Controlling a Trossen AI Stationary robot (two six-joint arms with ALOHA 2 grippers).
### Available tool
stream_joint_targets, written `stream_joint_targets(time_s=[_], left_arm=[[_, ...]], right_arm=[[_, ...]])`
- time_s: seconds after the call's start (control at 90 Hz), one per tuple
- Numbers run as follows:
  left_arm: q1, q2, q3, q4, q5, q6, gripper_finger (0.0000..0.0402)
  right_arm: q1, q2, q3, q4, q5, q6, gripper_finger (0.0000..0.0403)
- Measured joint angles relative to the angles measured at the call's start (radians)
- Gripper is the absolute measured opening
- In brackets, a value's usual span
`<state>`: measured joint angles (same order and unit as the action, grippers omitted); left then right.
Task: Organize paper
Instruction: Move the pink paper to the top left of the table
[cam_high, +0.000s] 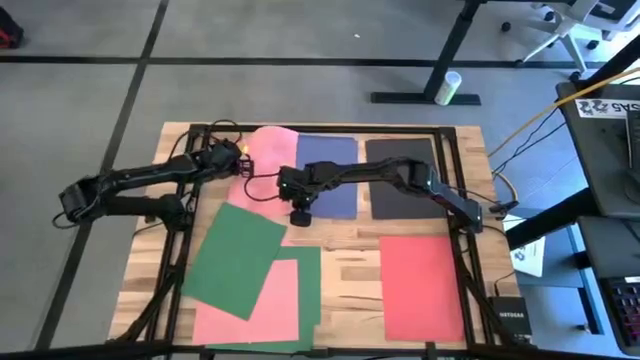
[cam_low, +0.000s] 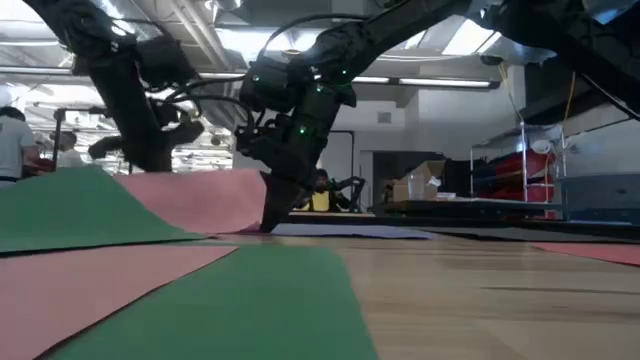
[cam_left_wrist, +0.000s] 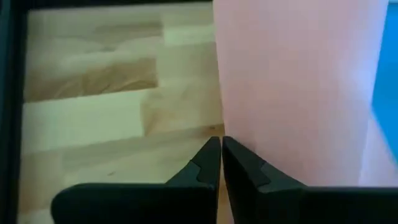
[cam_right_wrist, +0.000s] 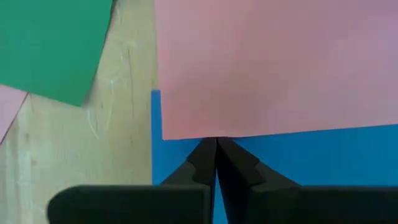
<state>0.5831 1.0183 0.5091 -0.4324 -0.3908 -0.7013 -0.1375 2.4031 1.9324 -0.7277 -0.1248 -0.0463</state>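
A pink sheet of paper (cam_high: 268, 165) lies at the table's far side, partly over a blue sheet (cam_high: 330, 180). It arches up off the table (cam_low: 200, 195). My left gripper (cam_high: 243, 160) is shut at its left edge. My right gripper (cam_high: 283, 186) is shut at its near edge, over the blue sheet. A black sheet (cam_high: 400, 185) lies flat to the right of the blue one and a red sheet (cam_high: 420, 290) at the near right. At the near left a green sheet (cam_high: 235, 260) overlaps a pink (cam_high: 250, 315) and another green sheet (cam_high: 308, 290). My left gripper pinches the pink sheet's left edge (cam_left_wrist: 227, 127) between its two fingertips, which lie across the edge. That side of the sheet is raised off the wood. My right gripper pinches the pink sheet's near edge (cam_right_wrist: 216, 134) at its fingertips, from above, fingers (cam_low: 272, 215) pointing steeply down. Here the edge sits low, close over the blue sheet (cam_right_wrist: 298, 155).
Bare wood (cam_high: 350, 265) shows in the table's near middle, between the green and red sheets. A dark frame rail (cam_high: 455, 170) runs round the table top. A small white printed sheet (cam_high: 528, 255) lies off the table's right side.
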Motion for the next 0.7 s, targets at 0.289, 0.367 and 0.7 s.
stream_joint_targets(time_s=[0.289, 0.367, 0.7], left_arm=[[0.021, -0.101, 0.015, -0.03, -0.013, 0.047, 0.0], [0.022, -0.126, 0.015, -0.03, -0.014, 0.054, 0.0], [-0.017, -0.218, 0.099, -0.042, -0.014, 0.12, 0.0]], right_arm=[[0.0, 0.0, 0.0, -0.005, -0.001, 0.0, 0.0], [0.0, 0.001, 0.0, -0.005, 0.0, 0.0, 0.0], [0.0, 0.001, -0.001, -0.005, 0.0, -0.001, 0.0]])
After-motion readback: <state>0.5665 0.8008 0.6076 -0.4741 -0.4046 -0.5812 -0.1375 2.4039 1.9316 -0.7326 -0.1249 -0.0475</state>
